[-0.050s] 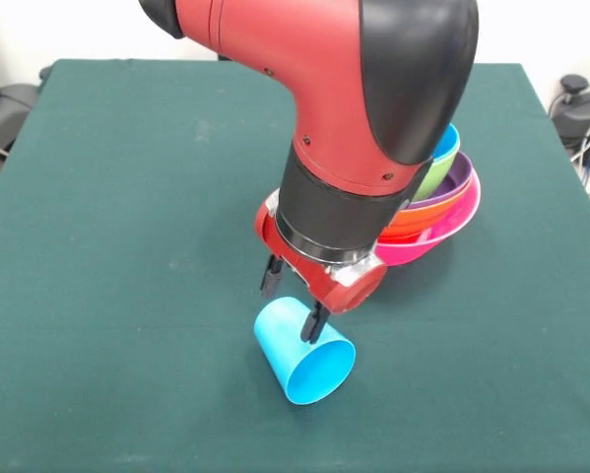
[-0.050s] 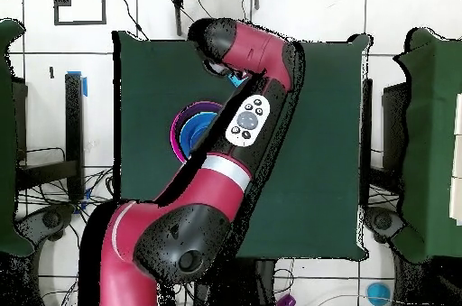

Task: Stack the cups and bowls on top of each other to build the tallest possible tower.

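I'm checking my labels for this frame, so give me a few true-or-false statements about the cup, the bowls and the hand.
1. The blue cup lies tipped on the table, its open mouth toward the camera. True.
2. The hand has one finger inside the cup. False: both dark fingers straddle the cup's outside near its closed end.
3. The bowls are nested in one pile with the pink one lowest. True.
4. The cup already sits on the bowl pile. False: it is on the cloth, apart from the pile.
5. A yellow-green cup stands beside the blue one. False: none is visible.
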### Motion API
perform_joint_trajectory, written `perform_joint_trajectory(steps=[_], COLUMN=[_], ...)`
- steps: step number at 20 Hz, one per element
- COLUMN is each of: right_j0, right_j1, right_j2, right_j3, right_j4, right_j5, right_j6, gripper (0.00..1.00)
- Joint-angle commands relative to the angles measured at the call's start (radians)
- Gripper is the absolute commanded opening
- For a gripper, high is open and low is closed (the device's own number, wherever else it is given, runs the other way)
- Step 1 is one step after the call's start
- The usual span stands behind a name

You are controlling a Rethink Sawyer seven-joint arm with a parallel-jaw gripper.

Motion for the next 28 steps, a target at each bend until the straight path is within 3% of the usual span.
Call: perform_joint_trajectory(steps=[1,9,14,28], right_j0=[-0.018,-0.029,0.003,0.011], right_j1=[0.032,0.021,-0.027,-0.01], right_j2=[0.143,0.158,0.186,0.192], right_j3=[-0.049,-0.051,0.037,0.028], right_j4=[-0.055,-0.046,-0.056,-0.09], right_j5=[-0.01,-0.005,-0.036,-0.029], right_j6=[-0.007,-0.002,0.007,-0.007], gripper=[1.0,1.0,1.0,1.0])
